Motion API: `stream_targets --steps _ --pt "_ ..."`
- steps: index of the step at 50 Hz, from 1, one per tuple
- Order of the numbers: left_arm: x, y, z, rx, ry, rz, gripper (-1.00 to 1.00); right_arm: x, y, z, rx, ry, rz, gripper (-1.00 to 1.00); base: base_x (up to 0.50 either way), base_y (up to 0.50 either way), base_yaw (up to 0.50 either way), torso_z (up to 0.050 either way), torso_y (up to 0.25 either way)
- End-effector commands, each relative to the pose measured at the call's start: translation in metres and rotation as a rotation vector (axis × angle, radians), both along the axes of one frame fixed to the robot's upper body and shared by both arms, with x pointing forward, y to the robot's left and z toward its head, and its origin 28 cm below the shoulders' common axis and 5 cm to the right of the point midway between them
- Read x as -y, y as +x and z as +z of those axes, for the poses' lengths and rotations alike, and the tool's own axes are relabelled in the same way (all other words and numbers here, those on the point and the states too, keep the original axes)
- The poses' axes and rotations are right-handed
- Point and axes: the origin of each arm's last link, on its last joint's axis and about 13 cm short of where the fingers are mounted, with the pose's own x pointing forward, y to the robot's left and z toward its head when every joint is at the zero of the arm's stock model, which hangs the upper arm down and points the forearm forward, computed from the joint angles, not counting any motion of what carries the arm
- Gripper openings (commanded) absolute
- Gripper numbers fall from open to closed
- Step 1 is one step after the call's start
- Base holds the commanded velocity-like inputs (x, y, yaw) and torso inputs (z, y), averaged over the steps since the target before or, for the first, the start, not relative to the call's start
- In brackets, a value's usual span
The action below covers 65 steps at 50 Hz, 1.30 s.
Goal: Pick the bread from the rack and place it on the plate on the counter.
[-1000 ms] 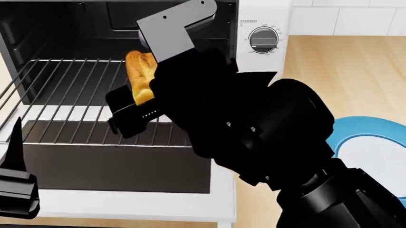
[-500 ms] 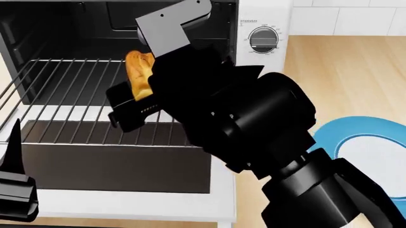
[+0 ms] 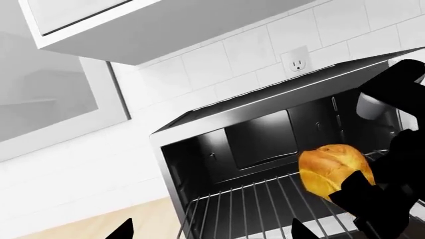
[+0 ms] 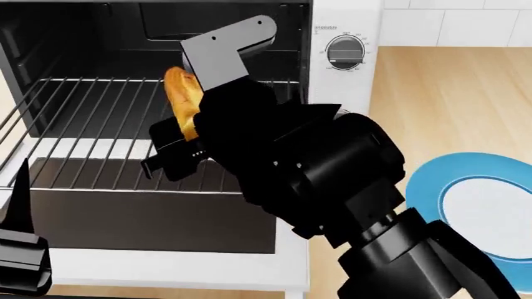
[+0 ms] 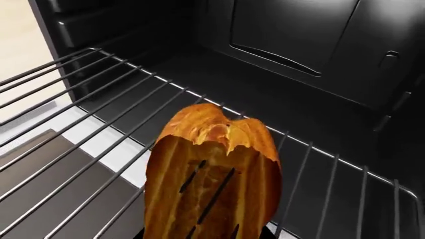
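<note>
Right end effector (image 4: 184, 140) holding bread (image 4: 184, 99) above rack (image 4: 91, 118), inside oven (image 4: 332, 25); plate (image 4: 424, 187) well apart.

I see the golden-brown bread (image 4: 183, 103) with its split top tilted on end, lifted above the silver wire rack (image 4: 91, 128) pulled out of the open oven, and the blue-rimmed white plate (image 4: 465, 208) flat on the beige counter (image 4: 449, 99).
</note>
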Motion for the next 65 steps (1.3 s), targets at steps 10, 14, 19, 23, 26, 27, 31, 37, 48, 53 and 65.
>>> stream_targets --steps 10,14,19,23,26,27,31,37,48,53,65 --pt "-0.001 -0.001 0.0 -0.003 -0.028 -0.002 1.0 0.005 -0.048 0.024 0.173 0.048 0.053 -1.0 0.0 0.0 0.0 0.0 0.0" --pt "-0.001 -0.002 0.0 -0.002 -0.029 0.0 1.0 0.015 -0.064 0.033 0.21 0.06 0.039 -1.0 0.0 0.0 0.0 0.0 0.0" --pt "-0.001 -0.002 0.0 0.0 -0.029 -0.003 1.0 0.029 -0.087 0.036 0.237 0.064 0.029 -1.0 0.0 0.0 0.0 0.0 0.0" --pt "-0.001 -0.003 0.0 -0.002 -0.03 -0.003 1.0 0.04 -0.11 0.037 0.258 0.081 0.012 -1.0 0.0 0.0 0.0 0.0 0.0" --pt "-0.001 -0.004 0.0 0.0 -0.03 -0.005 1.0 0.05 -0.121 0.037 0.274 0.075 -0.021 -1.0 0.0 0.0 0.0 0.0 0.0" --pt "-0.001 -0.004 0.0 -0.001 -0.029 -0.005 1.0 0.054 -0.126 0.037 0.28 0.076 -0.03 -1.0 0.0 0.0 0.0 0.0 0.0" --pt "-0.001 -0.004 0.001 0.004 -0.027 -0.008 1.0 0.062 -0.14 0.038 0.299 0.077 -0.053 -1.0 0.0 0.0 0.0 0.0 0.0" --pt "-0.001 -0.004 0.0 0.001 -0.026 -0.01 1.0 0.077 -0.155 0.042 0.328 0.073 -0.115 -1.0 0.0 0.0 0.0 0.0 0.0" --pt "0.0 -0.003 0.0 -0.002 -0.024 -0.016 1.0 0.103 -0.172 0.053 0.355 0.039 -0.254 -1.0 0.0 0.0 0.0 0.0 0.0" --pt "0.0 -0.002 0.0 -0.002 -0.025 -0.018 1.0 0.115 -0.181 0.058 0.364 0.03 -0.344 -1.0 0.0 0.0 0.0 0.0 0.0" --pt "0.0 -0.002 0.001 -0.001 -0.025 -0.02 1.0 0.141 -0.177 0.055 0.318 0.0 -0.467 -1.0 0.0 0.0 0.0 0.0 0.0"
